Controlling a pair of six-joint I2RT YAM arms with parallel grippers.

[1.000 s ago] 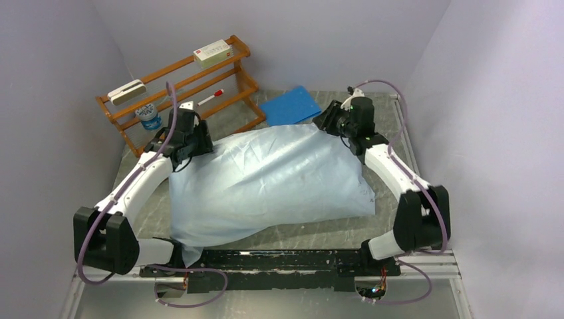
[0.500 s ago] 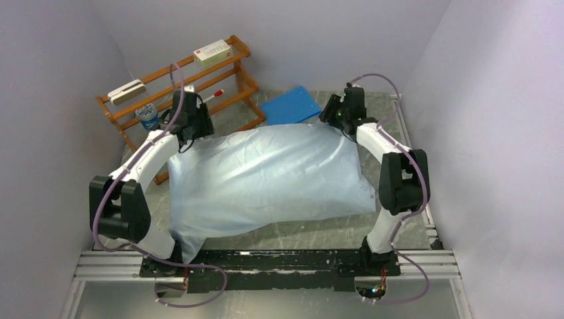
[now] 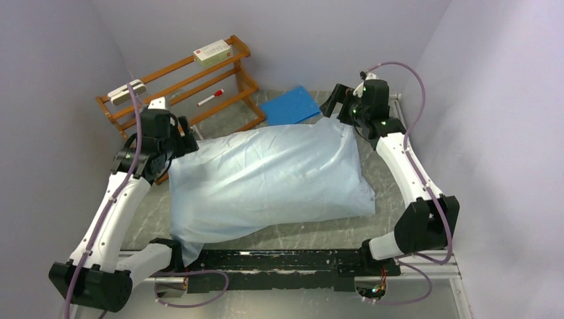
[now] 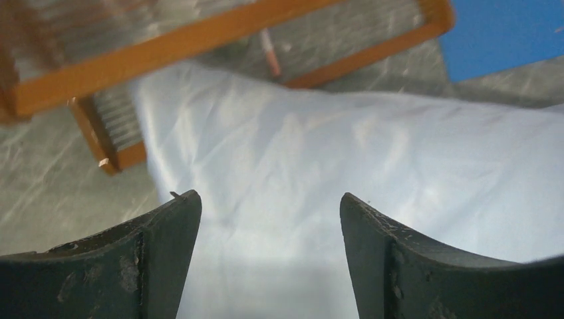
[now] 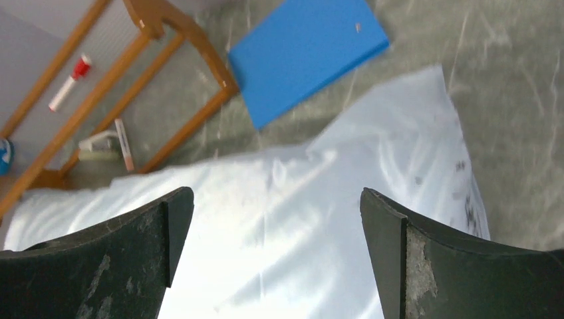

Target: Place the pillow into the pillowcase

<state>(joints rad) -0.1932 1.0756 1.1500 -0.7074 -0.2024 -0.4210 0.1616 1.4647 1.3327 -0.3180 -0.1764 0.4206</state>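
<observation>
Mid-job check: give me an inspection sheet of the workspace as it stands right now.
Surface: grey marbled table, pillowcase across its middle.
Job's things: pillowcase lies plump and wrinkled; pillow not visible bare.
Clutter: wooden rack holding red-capped marker and white box; blue sheet beside it, far side.
Grippers: left gripper and right gripper open, empty, over the pillowcase's far corners.
Cables: purple cable loops along each arm.
Surroundings: plain pale walls; nothing else seen.

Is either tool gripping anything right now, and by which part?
Nothing is held. The left tool and right tool both stand open near the pillowcase's far corners, with no fabric between their fingers.
</observation>
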